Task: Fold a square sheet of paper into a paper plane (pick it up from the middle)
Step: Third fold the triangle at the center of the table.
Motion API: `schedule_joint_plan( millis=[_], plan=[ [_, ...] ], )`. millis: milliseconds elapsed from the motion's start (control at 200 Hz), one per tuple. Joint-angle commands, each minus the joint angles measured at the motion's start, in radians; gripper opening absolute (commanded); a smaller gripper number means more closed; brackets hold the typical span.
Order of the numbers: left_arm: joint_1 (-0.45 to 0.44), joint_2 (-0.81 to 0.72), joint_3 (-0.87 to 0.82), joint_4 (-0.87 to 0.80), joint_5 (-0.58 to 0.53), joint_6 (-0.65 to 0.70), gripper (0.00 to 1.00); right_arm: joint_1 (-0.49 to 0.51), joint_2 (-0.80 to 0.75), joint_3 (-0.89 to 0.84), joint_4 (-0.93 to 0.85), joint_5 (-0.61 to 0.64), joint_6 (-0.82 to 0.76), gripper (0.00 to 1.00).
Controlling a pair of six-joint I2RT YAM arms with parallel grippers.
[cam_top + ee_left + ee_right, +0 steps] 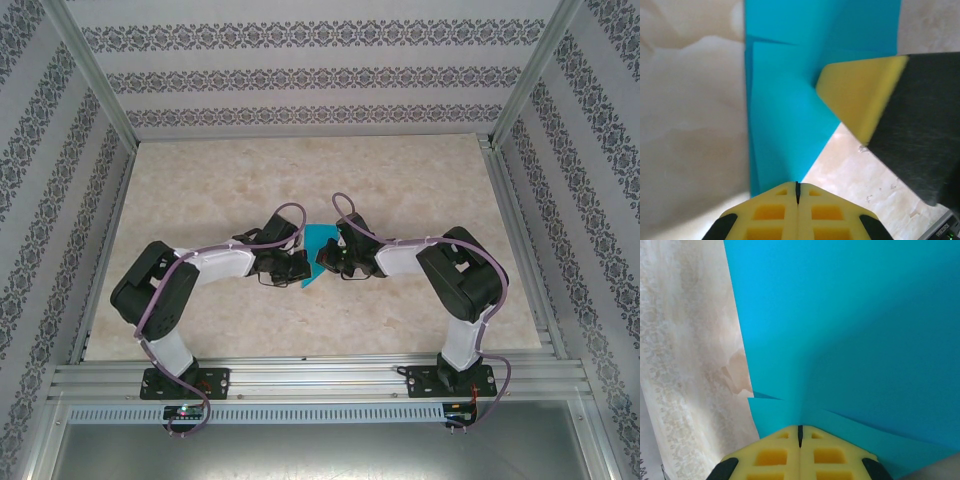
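Two grippers meet on a thin, partly folded teal-blue sheet of paper [318,250] at the centre of a beige marbled table [300,170].
Overhead, the left gripper [298,268] sits at its 9 o'clock and the right gripper [324,258] at 3. The left wrist view adds layered folds, with fingers together and the grip unclear. The right wrist view has fingers clamped on a crease.

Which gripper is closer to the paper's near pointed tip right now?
Left. The left gripper is shut right on that tip of the paper. The right gripper is shut on the paper's right side, farther from the tip.
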Motion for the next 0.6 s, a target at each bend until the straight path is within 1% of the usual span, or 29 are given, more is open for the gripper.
schedule_joint_plan(
  millis=[0,230,455,595],
  plan=[
    [-0.008,0.024,-0.018,-0.002,0.004,-0.033,0.00,0.015,0.033,-0.027,-0.046,0.019,0.003,0.00],
    [-0.012,0.050,-0.026,-0.041,0.016,-0.023,0.00,0.011,0.012,-0.010,-0.044,-0.001,-0.023,0.00],
    [-0.012,0.068,-0.028,-0.076,-0.009,-0.011,0.00,0.019,-0.070,-0.005,-0.033,-0.046,-0.123,0.00],
    [-0.012,0.065,-0.028,-0.088,-0.028,-0.003,0.00,0.042,-0.095,-0.036,-0.037,-0.057,-0.128,0.00]
  ],
)
